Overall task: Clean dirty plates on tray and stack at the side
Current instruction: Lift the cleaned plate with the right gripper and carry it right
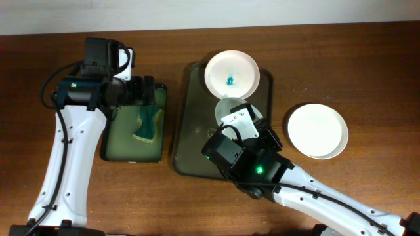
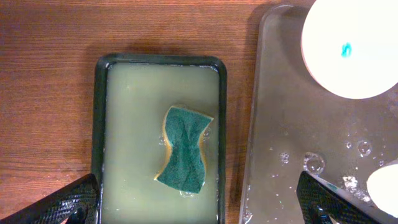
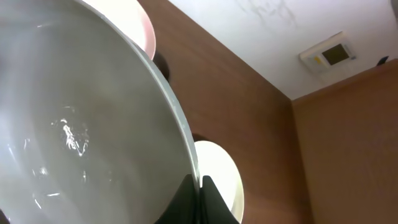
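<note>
A white plate with a teal smear (image 1: 231, 73) sits at the far end of the dark tray (image 1: 190, 141); it also shows in the left wrist view (image 2: 348, 46). My right gripper (image 1: 244, 117) is shut on the rim of a second white plate (image 1: 226, 107) and holds it tilted over the tray. In the right wrist view the fingers (image 3: 200, 185) pinch that rim, and the wet plate (image 3: 74, 124) fills the left half of the frame. A plain white plate (image 1: 317, 130) lies on the table right of the tray. My left gripper (image 2: 199, 208) is open and empty above the sponge (image 2: 185, 149).
A smaller green tray (image 1: 121, 141) holding cloudy water and the green-and-yellow sponge (image 1: 149, 124) stands left of the dark tray. The dark tray's floor (image 2: 286, 124) is wet with bubbles. A wall runs along the table's far edge.
</note>
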